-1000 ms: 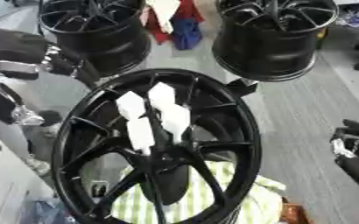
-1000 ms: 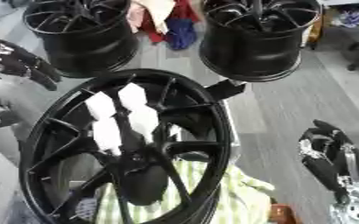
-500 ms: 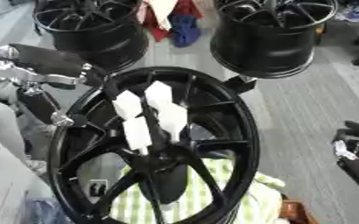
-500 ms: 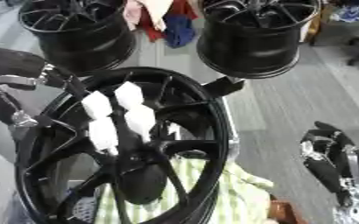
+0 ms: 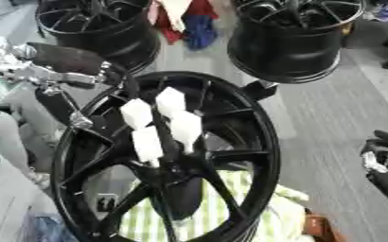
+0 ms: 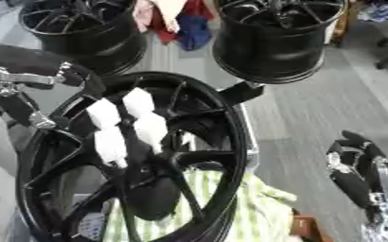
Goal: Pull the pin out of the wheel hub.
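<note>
Black wheel hub seen centre frame, four white blocks clustered at its middle above the spokes. Left hand positioned at the upper-left rim; finger state cannot be told. Right hand idle lower right, fingers relaxed. Two black rims and red-blue cloth located behind; striped cloth underneath.

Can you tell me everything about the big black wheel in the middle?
The big black wheel looks like glossy dark metal, with thin spokes running from its round rim to a hub in the centre. It stands tilted, its open face toward the camera. Four white blocks stick out around the hub. A green and white striped cloth shows through the lower spokes. The left robot hand is at its upper left rim; contact is unclear.
</note>
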`<action>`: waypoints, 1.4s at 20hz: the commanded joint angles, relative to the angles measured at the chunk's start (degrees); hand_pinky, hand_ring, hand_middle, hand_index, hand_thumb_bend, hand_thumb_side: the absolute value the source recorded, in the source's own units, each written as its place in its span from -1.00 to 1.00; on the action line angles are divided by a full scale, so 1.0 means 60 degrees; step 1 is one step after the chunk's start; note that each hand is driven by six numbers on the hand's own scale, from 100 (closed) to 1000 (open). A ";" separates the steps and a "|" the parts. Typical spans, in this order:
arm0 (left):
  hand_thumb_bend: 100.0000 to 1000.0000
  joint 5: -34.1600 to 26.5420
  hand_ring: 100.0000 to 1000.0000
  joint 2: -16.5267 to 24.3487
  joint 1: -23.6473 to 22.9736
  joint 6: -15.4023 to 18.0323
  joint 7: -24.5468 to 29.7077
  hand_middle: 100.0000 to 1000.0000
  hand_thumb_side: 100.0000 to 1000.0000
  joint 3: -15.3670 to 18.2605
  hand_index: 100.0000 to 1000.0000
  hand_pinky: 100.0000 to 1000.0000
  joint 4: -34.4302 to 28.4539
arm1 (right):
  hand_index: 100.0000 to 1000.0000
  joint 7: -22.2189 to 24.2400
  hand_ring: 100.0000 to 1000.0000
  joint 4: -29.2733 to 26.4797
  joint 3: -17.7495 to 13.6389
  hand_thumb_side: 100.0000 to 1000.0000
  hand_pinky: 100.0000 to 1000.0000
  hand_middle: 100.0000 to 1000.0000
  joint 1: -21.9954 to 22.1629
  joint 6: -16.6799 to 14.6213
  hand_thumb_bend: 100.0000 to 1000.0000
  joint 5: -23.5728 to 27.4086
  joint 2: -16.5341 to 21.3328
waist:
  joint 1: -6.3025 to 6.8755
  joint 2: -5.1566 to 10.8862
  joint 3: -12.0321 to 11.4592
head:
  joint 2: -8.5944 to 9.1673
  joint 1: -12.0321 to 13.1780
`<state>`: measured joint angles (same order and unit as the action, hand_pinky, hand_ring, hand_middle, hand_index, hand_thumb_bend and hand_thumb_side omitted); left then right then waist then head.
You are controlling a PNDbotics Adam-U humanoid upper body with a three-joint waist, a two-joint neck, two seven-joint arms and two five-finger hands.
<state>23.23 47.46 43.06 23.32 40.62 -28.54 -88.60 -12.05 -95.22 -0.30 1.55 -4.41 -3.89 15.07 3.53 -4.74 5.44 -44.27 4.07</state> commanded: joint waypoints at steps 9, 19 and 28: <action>-0.59 0.0187 0.62 -0.0467 0.0562 0.2274 0.1891 0.67 -1.00 -0.0332 0.74 0.77 0.0547 | 0.58 0.0063 0.13 -0.0072 0.0047 -0.59 0.35 0.27 -0.0112 -0.0031 -1.00 -0.0012 0.0211 | 0.0021 0.0046 0.0149 | 0.0025 0.0161; -0.66 0.0566 0.37 -0.0567 0.0546 0.2424 0.1891 0.44 -1.00 -0.0500 0.64 0.59 0.0894 | 0.58 0.0064 0.13 -0.0065 0.0040 -0.58 0.35 0.27 -0.0119 -0.0044 -1.00 -0.0008 0.0207 | 0.0038 0.0039 0.0200 | 0.0025 0.0172; -0.98 0.0412 0.05 -0.0540 0.0511 0.2220 0.1891 0.03 -1.00 -0.0408 0.31 0.46 0.0983 | 0.58 0.0067 0.13 -0.0054 0.0034 -0.58 0.35 0.27 -0.0113 -0.0045 -1.00 -0.0008 0.0201 | 0.0027 0.0058 0.0185 | 0.0025 0.0176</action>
<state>26.21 43.21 45.33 24.44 39.49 -31.92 -82.55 -11.69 -95.17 0.04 1.48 -4.53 -3.89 15.07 3.84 -4.98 6.61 -44.27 5.03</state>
